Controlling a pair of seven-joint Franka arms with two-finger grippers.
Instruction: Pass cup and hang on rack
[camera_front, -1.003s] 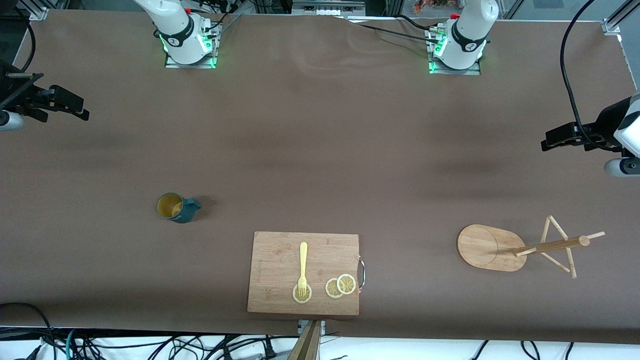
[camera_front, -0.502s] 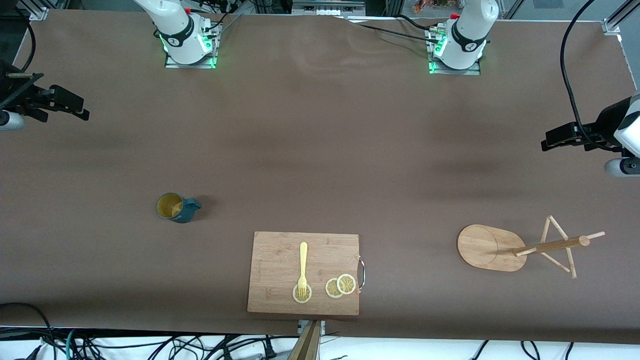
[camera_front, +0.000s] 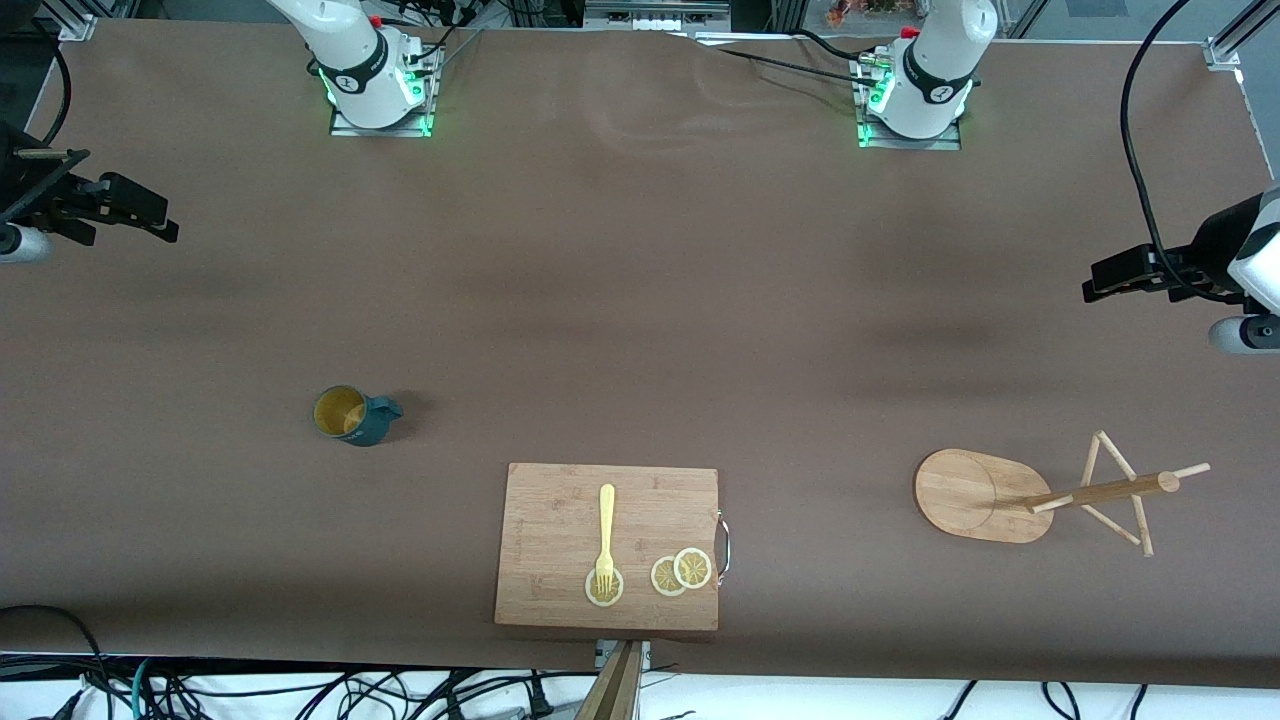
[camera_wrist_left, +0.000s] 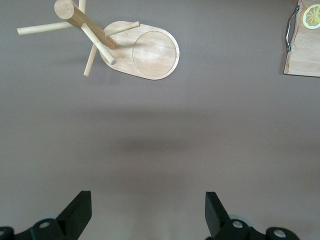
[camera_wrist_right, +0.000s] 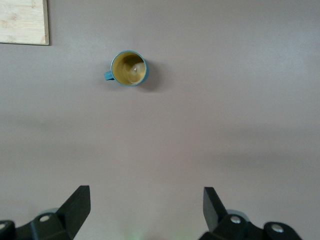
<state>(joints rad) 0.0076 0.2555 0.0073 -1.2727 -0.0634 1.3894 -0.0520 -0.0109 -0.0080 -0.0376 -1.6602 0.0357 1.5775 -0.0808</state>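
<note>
Right end effector (camera_front: 150, 215) is hanging over the bare brown surface (camera_front: 640, 300) at the right arm's end, its two black fingers (camera_wrist_right: 75, 207) standing spread wide with nothing between them, which suits an arm that is waiting to make the first pick. Well apart from it, nearer the front camera, the small dark teal ribbed cup (camera_front: 352, 415) with the yellowish-tan inside is sitting upright and alone, mouth up, its loop handle pointing toward the left arm's end; that free standing is leaving room for the fingers on either flank of the wall.

Moving along, the rectangular bamboo cutting board (camera_front: 607, 545) with a metal handle is lying about midway between the two end effectors, carrying a yellow plastic fork (camera_front: 605, 540) and three lemon slices (camera_front: 682, 572); it is playing no part in the task.

Closer to the left end effector (camera_front: 1100, 280), the light bamboo rack (camera_front: 985, 495) is standing on its oval base, its central pole and thin pegs bare, so any peg is free for the handle. That end effector is hovering over the surface at the left arm's end, fingers (camera_wrist_left: 80, 212) likewise parted and empty, probably placed beside the rack to receive the cup at the handover.
</note>
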